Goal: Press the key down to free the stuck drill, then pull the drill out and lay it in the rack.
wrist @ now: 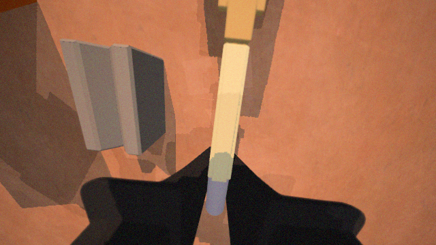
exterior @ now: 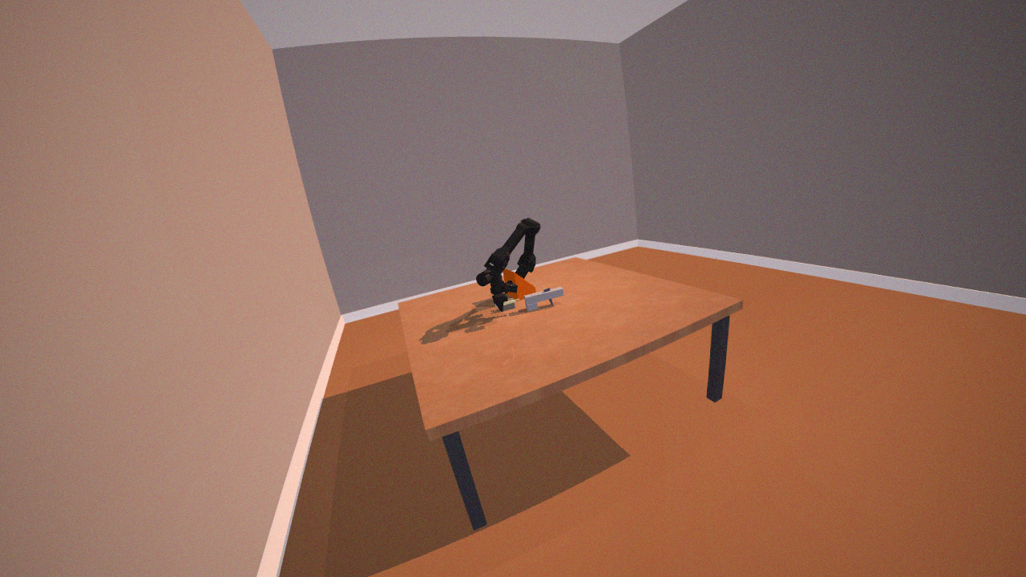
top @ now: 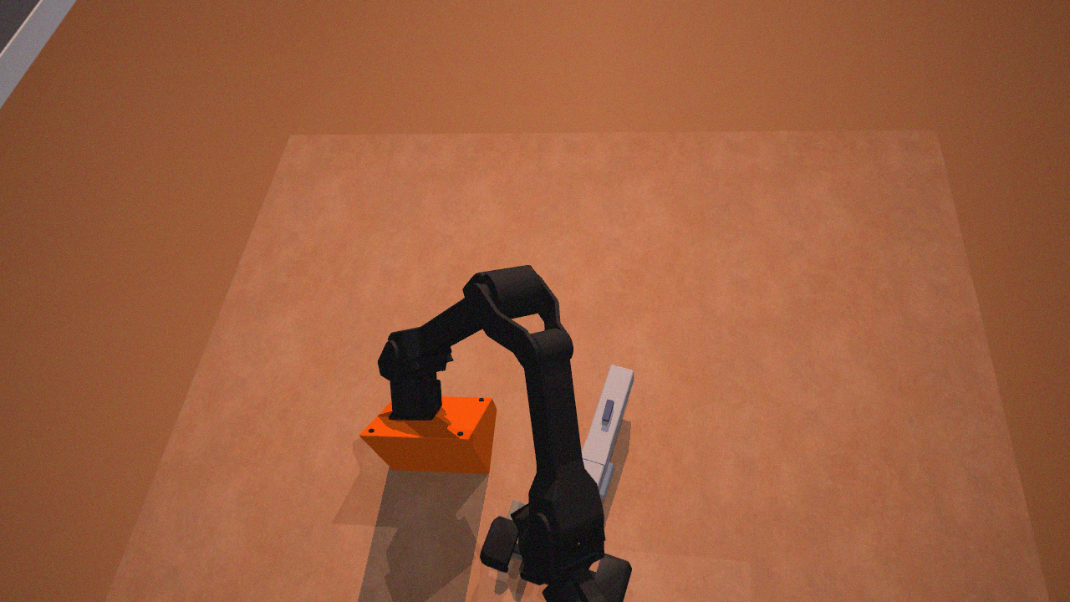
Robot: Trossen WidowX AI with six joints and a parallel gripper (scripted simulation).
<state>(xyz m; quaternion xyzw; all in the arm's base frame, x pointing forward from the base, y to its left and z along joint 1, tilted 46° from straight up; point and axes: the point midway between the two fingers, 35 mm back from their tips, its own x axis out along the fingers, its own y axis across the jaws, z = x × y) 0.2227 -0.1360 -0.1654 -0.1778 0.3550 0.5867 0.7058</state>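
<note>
The robot's arm (top: 553, 419) (exterior: 529, 244) was matte black, with chunky segments, rounded joints and a thick barrel-shaped elbow (top: 516, 290) (exterior: 530, 224). Beyond the elbow, 2 curved side plates framed an opening. Its base (top: 441, 455) (exterior: 526, 288) was a bright orange block with sloping sides, and 3 small black screws showed on top. The black fingers (top: 499, 543) (exterior: 499, 302) had rounded outer lobes and tapered to points.

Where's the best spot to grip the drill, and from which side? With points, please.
I'd grip the drill (wrist: 229, 109) near its blue end (wrist: 216, 197), from above, jaws across its narrow width, as they are shut now. It stretches lengthwise beneath the wrist view, both long sides exposed, and widens at the orange end (wrist: 240, 20).
</note>
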